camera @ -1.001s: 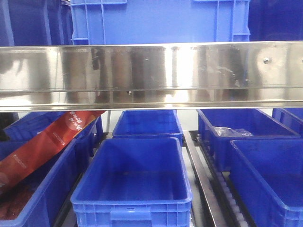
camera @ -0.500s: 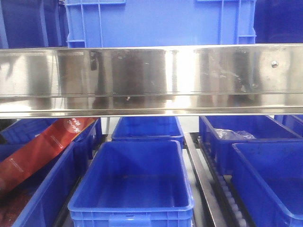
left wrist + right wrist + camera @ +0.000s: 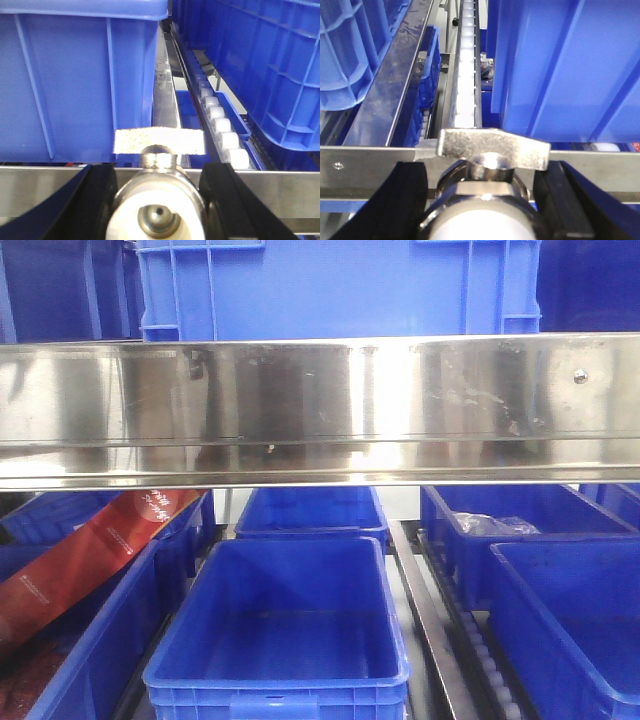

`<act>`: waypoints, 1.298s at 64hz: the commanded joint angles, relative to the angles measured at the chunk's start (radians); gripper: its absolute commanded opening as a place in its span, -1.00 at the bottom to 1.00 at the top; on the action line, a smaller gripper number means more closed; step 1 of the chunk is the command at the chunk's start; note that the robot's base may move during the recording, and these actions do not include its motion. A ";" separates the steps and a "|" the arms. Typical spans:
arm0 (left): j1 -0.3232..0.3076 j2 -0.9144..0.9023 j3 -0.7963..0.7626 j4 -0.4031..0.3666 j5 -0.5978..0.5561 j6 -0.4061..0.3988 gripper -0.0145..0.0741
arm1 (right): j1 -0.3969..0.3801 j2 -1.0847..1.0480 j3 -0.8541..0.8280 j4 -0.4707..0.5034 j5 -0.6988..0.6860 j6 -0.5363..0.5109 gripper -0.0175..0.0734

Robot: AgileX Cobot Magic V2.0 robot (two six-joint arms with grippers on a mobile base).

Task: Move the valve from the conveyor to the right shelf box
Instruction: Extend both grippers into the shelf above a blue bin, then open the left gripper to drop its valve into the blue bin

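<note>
Centre box (image 3: 277, 640) beside right box (image 3: 575, 630) (both under shelf rail (image 3: 320, 405)).

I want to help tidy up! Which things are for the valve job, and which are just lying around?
For the job: left valve, right valve (both gripped), front right box or back right box.
Lying about: red packet, clear bag, middle box.

**Our left gripper (image 3: 157, 200) holds the valve (image 3: 159, 225)**

We see its white body and flat metal handle (image 3: 159, 141) between the two black jaws. Beyond a steel rail (image 3: 45, 192) stand a blue box (image 3: 75, 85) at far left and a ribbed blue crate (image 3: 270, 65) at right, with a roller track (image 3: 220, 125) between them.
</note>
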 commanded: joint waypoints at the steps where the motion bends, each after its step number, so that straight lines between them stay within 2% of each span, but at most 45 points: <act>1: -0.005 -0.003 -0.024 -0.007 -0.043 -0.002 -0.92 | -0.003 -0.010 -0.015 0.031 -0.093 -0.005 -0.97; 8: -0.004 0.020 -0.106 -0.007 0.018 0.001 -0.92 | 0.007 -0.006 -0.064 0.118 -0.088 -0.005 -0.97; 16: -0.006 0.103 -0.251 -0.007 0.141 0.029 -0.92 | 0.071 0.041 -0.163 0.118 -0.090 -0.005 -0.97; 22: -0.028 0.183 -0.365 -0.007 0.188 0.053 -0.92 | 0.130 0.104 -0.243 0.118 -0.107 -0.005 -0.97; 29: -0.096 0.290 -0.500 -0.007 0.214 0.053 -0.92 | 0.188 0.188 -0.332 0.118 -0.163 -0.005 -0.97; 42: -0.279 0.498 -0.757 0.013 0.253 0.053 -0.92 | 0.246 0.344 -0.512 0.118 -0.184 -0.005 -0.97; 52: -0.378 0.695 -0.979 0.013 0.257 0.053 -0.92 | 0.279 0.473 -0.689 0.120 -0.184 -0.005 -0.97; 59: -0.423 0.841 -1.113 0.013 0.257 0.053 -0.92 | 0.328 0.575 -0.792 0.127 -0.196 -0.005 -0.97; 70: -0.437 1.028 -1.268 -0.019 0.258 0.051 -0.92 | 0.380 0.704 -0.880 0.127 -0.213 -0.005 -0.97; 83: -0.437 1.149 -1.308 -0.033 0.238 0.051 -0.92 | 0.383 0.812 -0.908 0.127 -0.213 -0.005 -0.97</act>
